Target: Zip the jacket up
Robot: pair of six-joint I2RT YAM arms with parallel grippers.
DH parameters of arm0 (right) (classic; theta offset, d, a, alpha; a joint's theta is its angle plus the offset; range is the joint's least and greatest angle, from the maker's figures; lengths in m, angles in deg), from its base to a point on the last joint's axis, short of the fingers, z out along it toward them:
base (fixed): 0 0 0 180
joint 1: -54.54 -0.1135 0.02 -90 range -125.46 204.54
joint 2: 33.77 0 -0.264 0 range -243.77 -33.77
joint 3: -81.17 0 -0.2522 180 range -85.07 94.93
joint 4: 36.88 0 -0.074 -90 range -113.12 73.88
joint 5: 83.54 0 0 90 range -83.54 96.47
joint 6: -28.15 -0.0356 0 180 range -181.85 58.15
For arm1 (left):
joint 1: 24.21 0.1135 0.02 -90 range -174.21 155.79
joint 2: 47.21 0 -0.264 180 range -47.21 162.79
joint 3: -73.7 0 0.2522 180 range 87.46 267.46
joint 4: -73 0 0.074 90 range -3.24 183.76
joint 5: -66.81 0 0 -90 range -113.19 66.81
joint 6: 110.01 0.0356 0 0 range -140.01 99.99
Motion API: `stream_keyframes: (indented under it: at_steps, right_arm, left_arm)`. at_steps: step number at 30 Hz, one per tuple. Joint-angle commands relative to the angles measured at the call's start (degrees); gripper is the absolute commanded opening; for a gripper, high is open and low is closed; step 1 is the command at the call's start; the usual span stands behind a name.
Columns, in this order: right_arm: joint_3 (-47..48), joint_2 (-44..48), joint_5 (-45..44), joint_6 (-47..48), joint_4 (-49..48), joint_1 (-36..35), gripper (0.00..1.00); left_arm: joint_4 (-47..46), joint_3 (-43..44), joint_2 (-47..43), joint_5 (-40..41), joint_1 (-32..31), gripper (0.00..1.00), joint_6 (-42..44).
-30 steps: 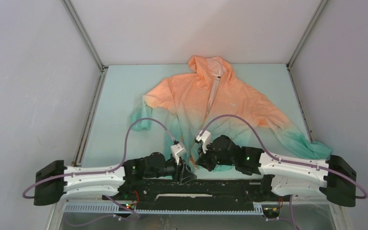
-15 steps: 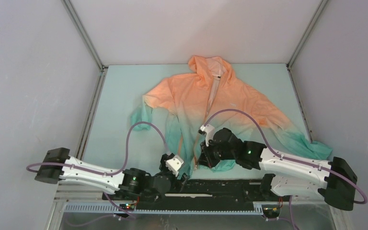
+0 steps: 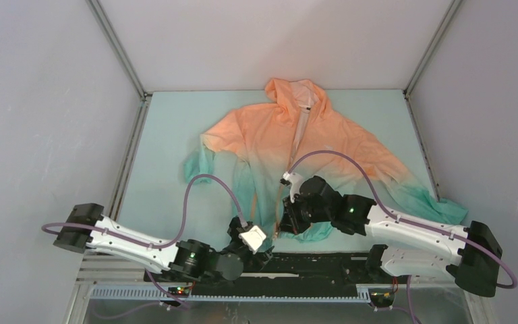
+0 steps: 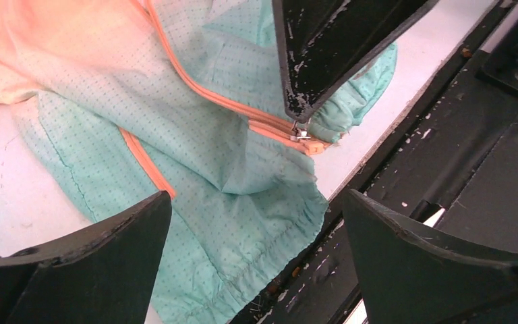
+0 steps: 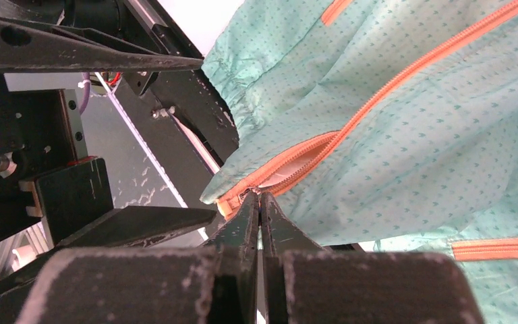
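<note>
Lying flat and face up on the pale green table, the jacket has its peach-orange hood toward the far wall and its mint-teal hem toward the arms, the sleeves spread to either side. Its orange front zipper runs from the hood down toward the near edge of the table. The right gripper has its two dark fingers pressed tightly together, pinching the small metal zipper pull at the very bottom of the zipper, right at the hem. From the left wrist camera the tip of that gripper comes down from above onto the pull, just beside the table's near edge, with the gathered teal hem bunched around it. Near that end the two orange zipper tapes gape slightly apart, showing a sliver of pale lining, before one goes out of sight and only the other runs on across the teal fabric. The left gripper stands wide open with nothing between its fingers; it sits low over the near hem, close to the black rail along the front of the table. An orange pocket zipper shows on the teal fabric at the lower right of the right wrist view.
</note>
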Motion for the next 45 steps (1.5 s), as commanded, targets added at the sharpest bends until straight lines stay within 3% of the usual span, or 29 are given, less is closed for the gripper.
stream_keyframes:
  at_steps: [1,5,10,15,24,31,35,40,45]
  right_arm:
    - [2.8,1.0,0.2,-2.3,0.6,0.5,0.0]
    - [4.0,1.0,0.5,-2.6,1.6,0.4,0.0]
    - [4.4,1.1,1.2,-2.4,1.8,0.4,0.0]
    - [4.9,0.2,1.9,-1.8,1.7,0.0,0.0]
    - [6.0,-1.1,2.6,-1.0,2.2,-0.2,0.0]
    - [6.8,-1.8,3.3,-0.6,2.8,-0.1,0.0]
    - [8.1,-2.9,3.1,1.3,3.6,-0.5,0.0]
    - [9.9,-6.0,3.4,7.6,5.1,-0.8,0.0]
    - [13.2,-10.9,8.0,17.2,7.1,2.4,0.0]
  left_arm:
    - [-2.4,2.0,-1.8,1.2,-1.1,1.0,2.2]
    - [-3.0,3.5,0.8,3.8,-1.1,0.98,4.1]
    - [-6.9,4.8,3.8,5.7,-0.9,0.81,8.2]
    - [-7.7,6.1,5.1,7.6,-0.5,0.73,9.7]
    - [-9.4,6.2,5.4,4.1,-0.3,0.61,13.0]
    - [-8.1,6.0,5.8,2.1,-0.3,0.57,15.0]
    - [-8.4,6.3,6.4,2.2,-0.3,0.42,17.7]
    - [-11.2,6.2,8.4,3.6,-1.1,0.01,24.5]
    - [-22.5,1.0,8.7,3.7,-5.8,0.0,39.0]
